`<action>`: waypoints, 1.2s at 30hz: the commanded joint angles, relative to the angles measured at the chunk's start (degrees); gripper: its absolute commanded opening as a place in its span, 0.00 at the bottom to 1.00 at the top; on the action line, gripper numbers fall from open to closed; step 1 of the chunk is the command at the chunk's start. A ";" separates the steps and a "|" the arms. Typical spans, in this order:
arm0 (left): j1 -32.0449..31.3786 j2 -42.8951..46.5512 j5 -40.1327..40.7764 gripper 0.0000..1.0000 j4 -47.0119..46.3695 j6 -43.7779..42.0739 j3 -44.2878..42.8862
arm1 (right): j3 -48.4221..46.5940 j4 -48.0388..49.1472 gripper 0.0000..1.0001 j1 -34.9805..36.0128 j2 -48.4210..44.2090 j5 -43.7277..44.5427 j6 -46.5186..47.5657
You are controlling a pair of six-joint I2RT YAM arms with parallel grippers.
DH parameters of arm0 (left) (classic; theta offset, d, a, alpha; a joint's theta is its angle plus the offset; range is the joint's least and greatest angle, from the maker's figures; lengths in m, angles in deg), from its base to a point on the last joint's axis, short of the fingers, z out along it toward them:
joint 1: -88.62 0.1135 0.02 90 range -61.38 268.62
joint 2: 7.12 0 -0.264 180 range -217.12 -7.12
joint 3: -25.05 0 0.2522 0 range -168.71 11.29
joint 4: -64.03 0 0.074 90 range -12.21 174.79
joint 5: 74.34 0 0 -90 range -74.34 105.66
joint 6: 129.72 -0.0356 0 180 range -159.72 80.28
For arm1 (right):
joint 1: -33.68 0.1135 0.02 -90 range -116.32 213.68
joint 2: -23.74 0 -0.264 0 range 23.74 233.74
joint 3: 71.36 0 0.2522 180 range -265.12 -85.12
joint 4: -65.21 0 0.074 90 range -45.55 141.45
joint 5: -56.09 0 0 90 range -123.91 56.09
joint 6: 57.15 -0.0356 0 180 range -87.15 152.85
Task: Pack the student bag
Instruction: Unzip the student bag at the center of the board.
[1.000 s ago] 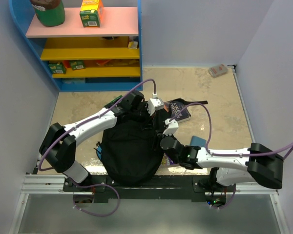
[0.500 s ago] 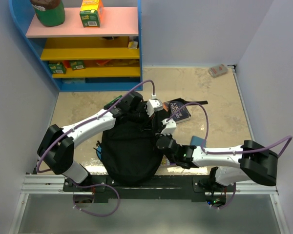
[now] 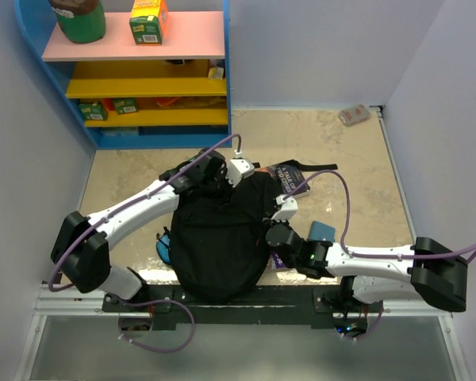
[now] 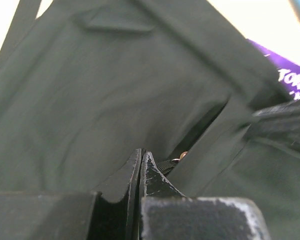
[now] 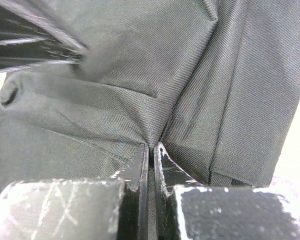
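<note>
Black student bag (image 3: 218, 242) lying flat near the centre of the table (image 3: 365, 182), left claw (image 4: 141, 157) pressed together against fabric at the bag's far edge, right claw (image 5: 151, 148) pinching a fabric fold on its right side, purple book (image 3: 292, 179) by the bag's near right side.

The student bag (image 3: 218, 238) covers most of a blue thing (image 3: 163, 248) at its left edge, so I cannot tell what it is. By the bag's near right side a purple book (image 3: 289, 176) lies partly hidden. In my left wrist view its blurred lettering is cut off. Whether my left gripper (image 4: 142, 152) pinches bag fabric is unclear.
</note>
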 commanded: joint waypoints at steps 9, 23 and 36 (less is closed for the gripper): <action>9.77 14.14 16.49 0.00 6.94 -6.99 7.66 | 1.30 -0.60 0.00 -0.07 0.08 3.73 -0.61; 11.97 15.56 32.24 0.00 4.66 -7.70 14.79 | 0.86 0.19 0.00 0.02 0.26 2.24 2.29; 11.79 13.45 31.37 1.00 4.57 -6.73 1.35 | 3.76 4.40 0.40 0.10 -3.17 -3.47 7.48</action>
